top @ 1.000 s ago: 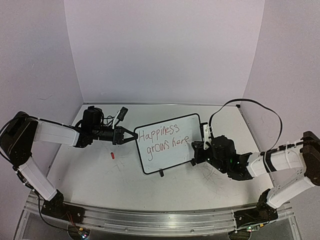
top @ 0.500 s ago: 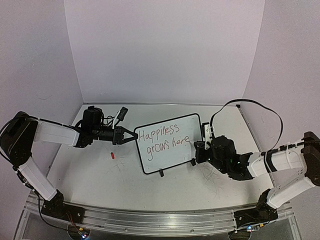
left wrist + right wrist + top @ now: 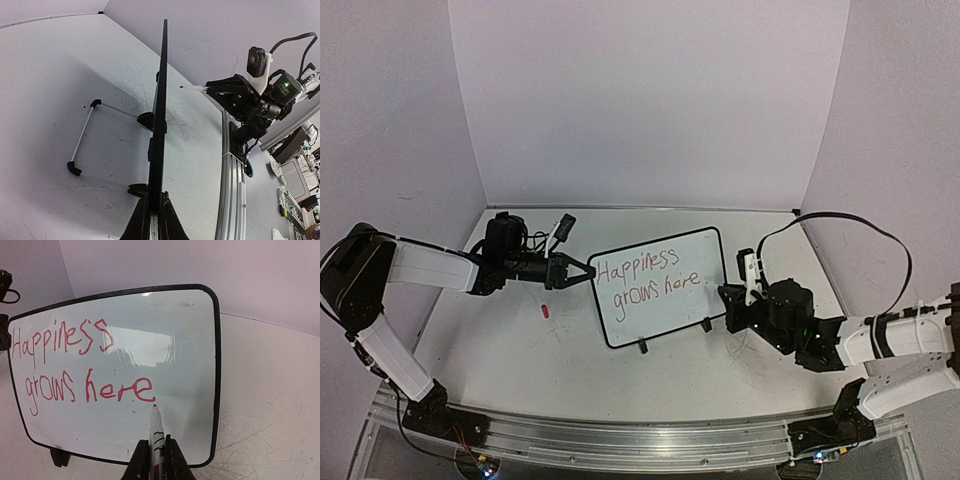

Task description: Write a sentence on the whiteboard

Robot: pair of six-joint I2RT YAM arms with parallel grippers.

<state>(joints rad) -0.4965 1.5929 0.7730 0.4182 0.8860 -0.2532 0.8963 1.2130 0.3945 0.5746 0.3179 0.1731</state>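
The whiteboard (image 3: 665,300) stands tilted at mid-table, white with a thin black frame. The sentence (image 3: 642,278) runs in red over two lines, "Happiness grows here" (image 3: 82,362). My left gripper (image 3: 588,274) is shut on the board's left edge; in the left wrist view the board (image 3: 161,100) appears edge-on, pinched between the fingers (image 3: 155,200). My right gripper (image 3: 724,297) is shut on a white marker (image 3: 157,432). Its dark tip sits just below and right of the last "e", slightly off the board's face.
A small red cap (image 3: 545,310) lies on the table left of the board. The board's wire stand (image 3: 82,145) reaches out behind it. An aluminium rail (image 3: 640,435) runs along the near edge. Purple walls close in the back and sides.
My right arm has drawn back to the right, taking the marker tip away from the end of "here". The left arm and the board have not moved.
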